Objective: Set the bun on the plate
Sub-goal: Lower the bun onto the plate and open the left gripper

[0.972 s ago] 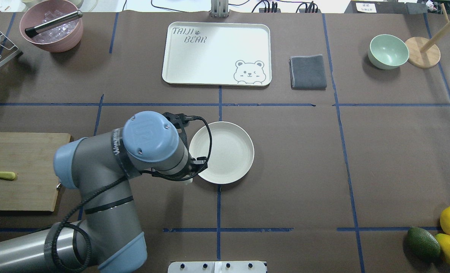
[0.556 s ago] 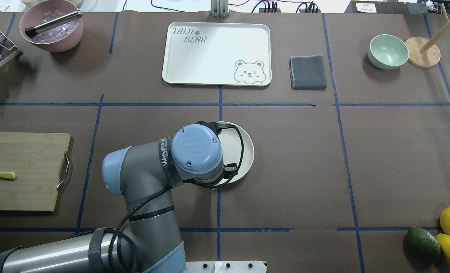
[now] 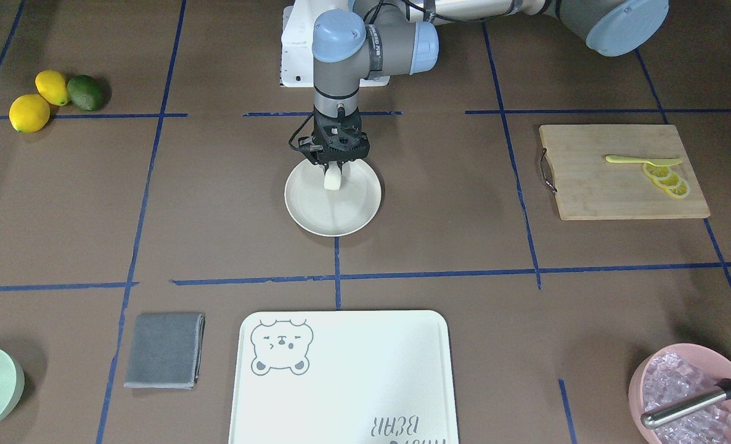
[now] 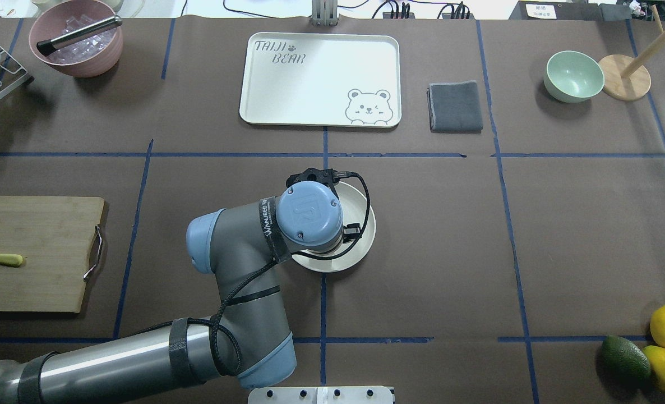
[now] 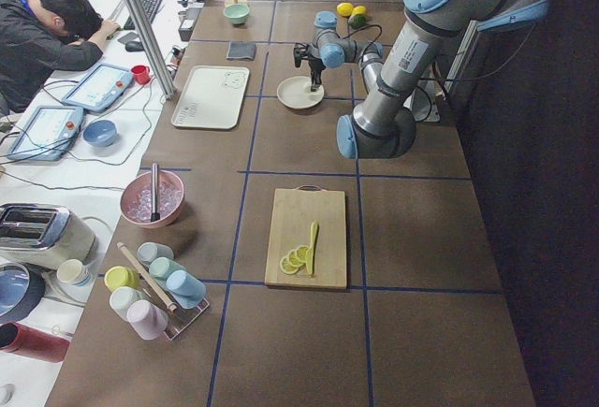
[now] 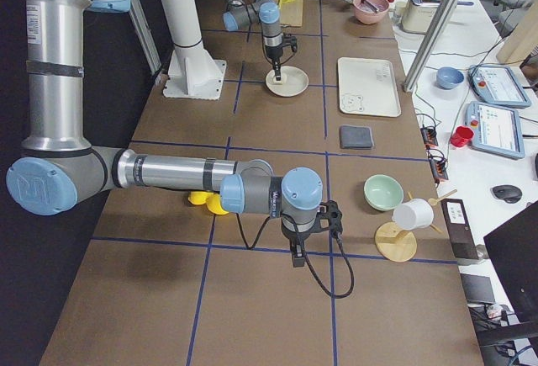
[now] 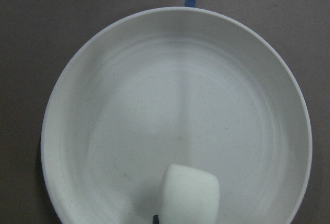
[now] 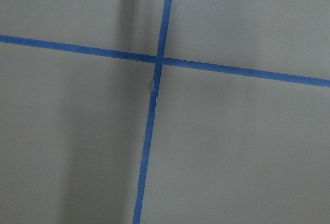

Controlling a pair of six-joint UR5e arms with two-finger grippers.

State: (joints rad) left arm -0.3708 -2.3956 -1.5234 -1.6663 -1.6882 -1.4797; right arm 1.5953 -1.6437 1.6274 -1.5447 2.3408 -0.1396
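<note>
You see the left gripper (image 3: 333, 170) above the plate (image 3: 341, 216), its jaws closed on the bun (image 3: 333, 180). The bun sits between the two fingers with its lower end protruding beneath them. In the left wrist view its rounded white end shows at the bottom edge of the frame, over the part of the plate nearest the robot rather than its centre. Whether the bun already touches the plate you cannot tell from these views. Judge the bun to be light, soft and smooth-skinned: it probably dents under a firm squeeze, so a gentle hold across its middle sides suits it best. Being rounded, it may roll a little or cling to a pad when let go. The right gripper (image 6: 297, 258) hangs high over bare table well apart from the plate. Whether its jaws are open or closed you cannot tell.
</note>
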